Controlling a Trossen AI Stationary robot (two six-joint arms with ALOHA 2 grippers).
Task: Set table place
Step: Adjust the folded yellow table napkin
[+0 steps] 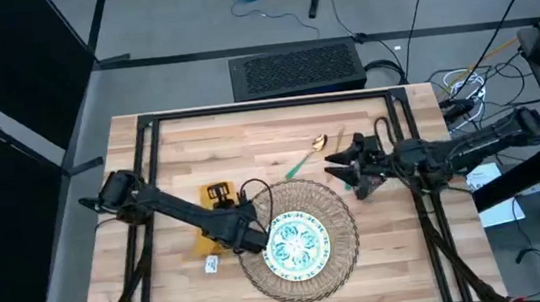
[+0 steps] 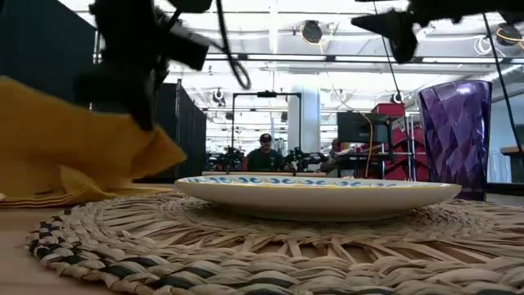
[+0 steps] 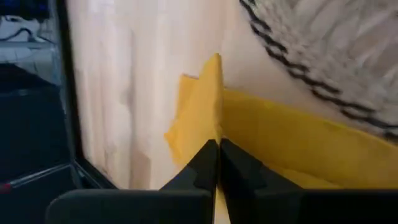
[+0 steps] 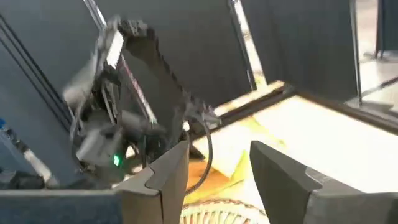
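Note:
A round woven straw mat lies on the table at the near middle, and a blue-green patterned plate rests on it. A mustard-yellow napkin is at the mat's left edge, with my left gripper shut on it. My right gripper hangs open above the table, to the far right of the mat. A gold spoon with a green handle lies on the table beyond the mat. The low view shows a purple cup standing to the right behind the plate. My left gripper pinches a raised fold or edge of the napkin between its two shut fingers; how many layers I cannot tell. That part stands up from the table, while the napkin's lower part lies on the table and against the mat's rim.
A small white tag lies on the table near the napkin. Bare wood stretches along the far and left sides of the table. The black frame rails run along the table's edges. A person sits far off in the room behind the table.

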